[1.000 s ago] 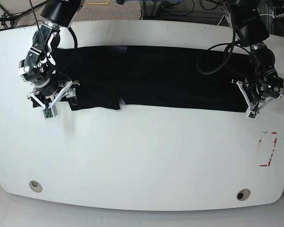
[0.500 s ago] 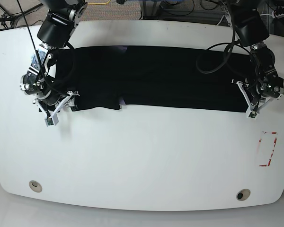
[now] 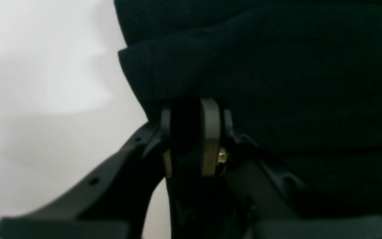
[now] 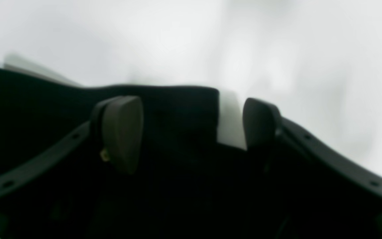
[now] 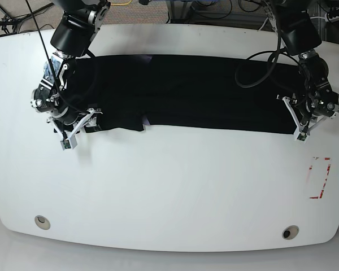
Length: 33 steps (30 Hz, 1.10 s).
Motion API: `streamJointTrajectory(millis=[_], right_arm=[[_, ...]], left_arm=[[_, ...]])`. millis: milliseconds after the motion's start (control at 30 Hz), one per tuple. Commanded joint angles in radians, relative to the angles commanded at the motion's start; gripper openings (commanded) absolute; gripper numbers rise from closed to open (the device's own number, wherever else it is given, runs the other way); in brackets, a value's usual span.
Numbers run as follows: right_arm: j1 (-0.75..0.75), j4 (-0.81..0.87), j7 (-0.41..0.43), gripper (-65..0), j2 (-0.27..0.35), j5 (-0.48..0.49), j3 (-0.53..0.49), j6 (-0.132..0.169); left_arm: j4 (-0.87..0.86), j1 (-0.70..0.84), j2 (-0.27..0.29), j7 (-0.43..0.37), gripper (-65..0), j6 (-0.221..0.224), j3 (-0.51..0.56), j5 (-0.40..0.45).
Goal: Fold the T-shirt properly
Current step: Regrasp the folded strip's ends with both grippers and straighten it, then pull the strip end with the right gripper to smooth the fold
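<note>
Item: T-shirt [image 5: 186, 93], black, laid out in a long band across the far half of your white table [image 5: 169, 192], with a small flap hanging at its near edge left of centre. Left gripper [image 3: 192, 132]: at the band's end on the base view's right, pads pressed together with black cloth pinched between them; the hem bunches just above the fingers. Right gripper [image 4: 191, 126]: at the opposite end, jaws parted wide, one pad [image 4: 123, 132] over the fabric, the other beside the cloth's corner above bare table; you hold nothing here. Red-marked rectangle [image 5: 321, 178]: near the table's edge, well apart from the shirt.
</note>
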Motion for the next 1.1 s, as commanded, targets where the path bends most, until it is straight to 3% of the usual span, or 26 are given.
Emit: streamJointTrajectory(millis=[400, 533, 567, 733, 900, 1100], right_arm=[[0.002, -0.025, 0.000, -23.0, -0.011, 0.000, 0.000, 0.000], [0.003, -0.058, 0.029, -35.4, -0.009, 0.000, -0.002, 0.000], [0.003, -0.072, 0.049, -43.3, -0.008, 0.000, -0.003, 0.000], [0.003, -0.115, 0.078, -62.9, 0.006, -0.002, -0.055, 0.000], [-0.002, -0.087, 0.083, -65.0, 0.012, 0.008, -0.072, 0.000], [-0.034, 0.068, 0.048, -65.0, -0.005, 0.009, -0.072, 0.000]], left_arm=[[0.000, 0.000, 0.000, 0.000, -55.4, 0.000, 0.000, 0.000], [-0.002, 0.000, 0.000, 0.000, -55.4, 0.000, 0.000, 0.000], [-0.002, 0.000, -0.002, 0.000, -55.4, 0.000, 0.000, 0.000], [-0.002, 0.002, -0.002, 0.000, -55.4, 0.000, 0.000, 0.000], [-0.002, 0.002, -0.002, 0.000, -55.4, 0.000, 0.000, 0.000], [-0.003, 0.002, -0.002, 0.000, -55.4, 0.000, 0.000, 0.000]])
